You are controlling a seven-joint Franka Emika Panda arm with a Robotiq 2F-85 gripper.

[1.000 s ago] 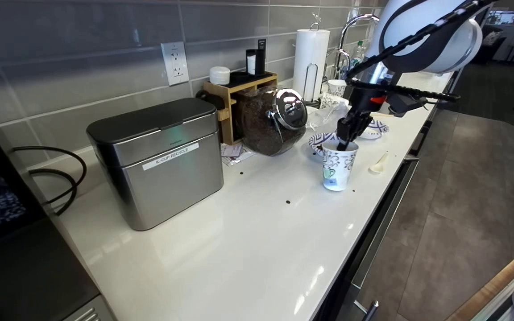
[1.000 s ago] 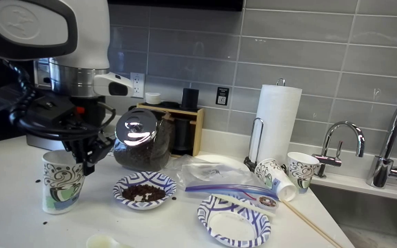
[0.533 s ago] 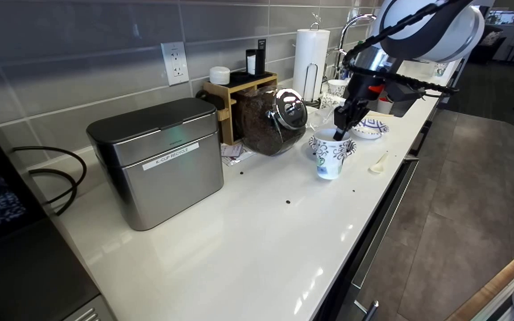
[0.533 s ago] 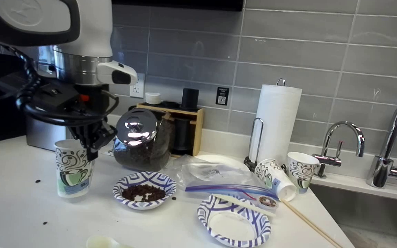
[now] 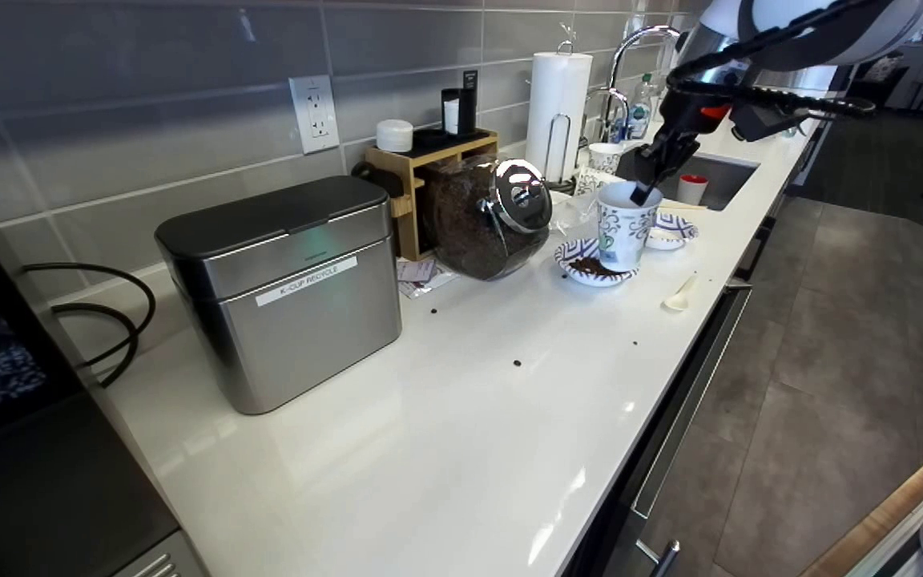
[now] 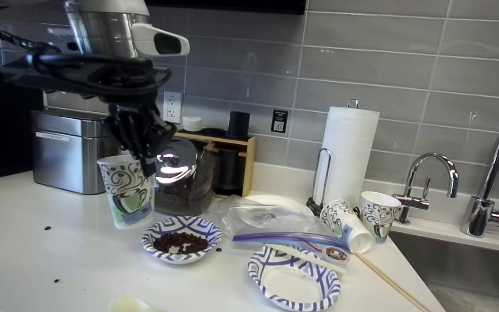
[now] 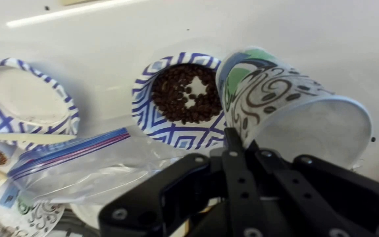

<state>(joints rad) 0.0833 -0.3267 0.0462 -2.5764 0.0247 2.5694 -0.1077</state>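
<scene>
A paper cup with a coffee-swirl print [image 6: 130,197] hangs above the counter, slightly tilted. My gripper [image 7: 242,141] is shut on its rim, one finger inside and one outside the wall. In both exterior views the black fingers reach down to the cup's edge [image 5: 626,236]. Close beside and partly behind the cup in the wrist view lies a blue-and-white patterned bowl [image 7: 183,135] with dark coffee beans [image 7: 192,113] in it. The cup covers part of that bowl's side. The visible inside of the cup looks white.
Another patterned bowl [image 6: 258,268] has a pale knife [image 6: 301,258] across it. Around are a clear zip bag [image 6: 275,221], a tipped cup [image 6: 347,225], an upright cup [image 6: 379,216], a bean jar [image 6: 180,195], paper towels [image 6: 347,151], a steel bin [image 5: 317,312] and a spoon [image 5: 679,296].
The cup has risen off the counter with my gripper and moved toward the bowl of beans. The bowls, bag and other cups have stayed where they were.
</scene>
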